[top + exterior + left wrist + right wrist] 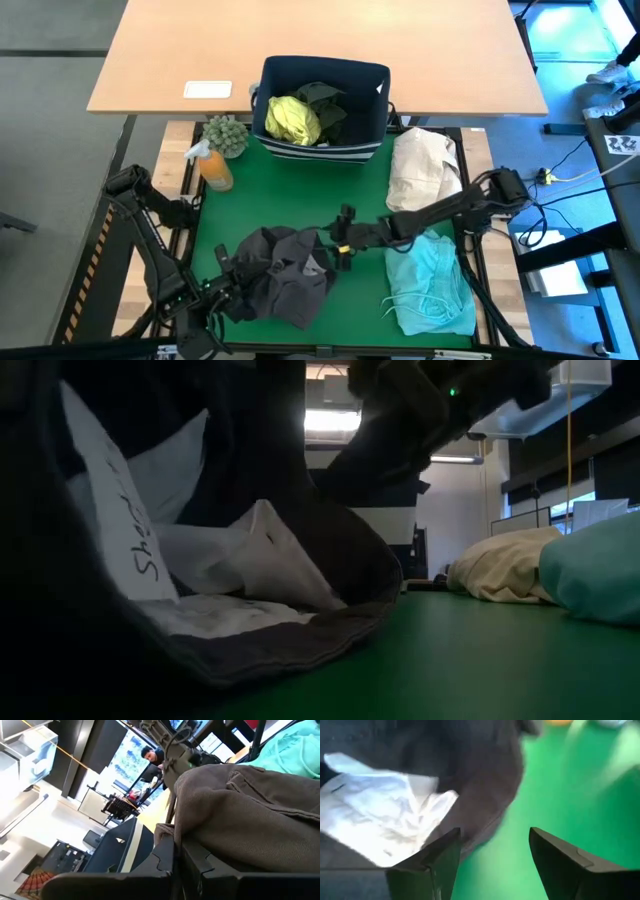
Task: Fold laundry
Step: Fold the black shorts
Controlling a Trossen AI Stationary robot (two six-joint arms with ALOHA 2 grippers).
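Observation:
A charcoal grey garment (pixel 285 275) hangs from my raised left gripper near the table's near edge, its lower part at the green mat, with white pocket lining (pixel 385 820) turned out. My left gripper (pixel 225 285) is at its left edge, shut on it. My right gripper (pixel 338 245) is open at its right edge, fingers well above the mat; the cloth's hem lies beside one finger (pixel 440 855), touching or not I cannot tell. A turquoise garment (pixel 430 285) lies on the mat to the right. The yellow-green shirt (pixel 292 120) and a dark garment (pixel 325 105) lie in the navy bin. My left gripper pinches the charcoal garment at its left edge (pixel 167 832) between its two fingers, coming nearly level from the table's near left. The cloth bunches over the fingers, so one layer or several cannot be told. The rest of the garment hangs down, only its bottom at the mat.
The navy bin (pixel 375 110) stands at the mat's far edge. A cream-beige bundle (pixel 425 165) lies at far right, and an orange spray bottle (pixel 215 165) and small plant (pixel 225 133) at far left. Bare green mat (pixel 290 190) lies in the middle.

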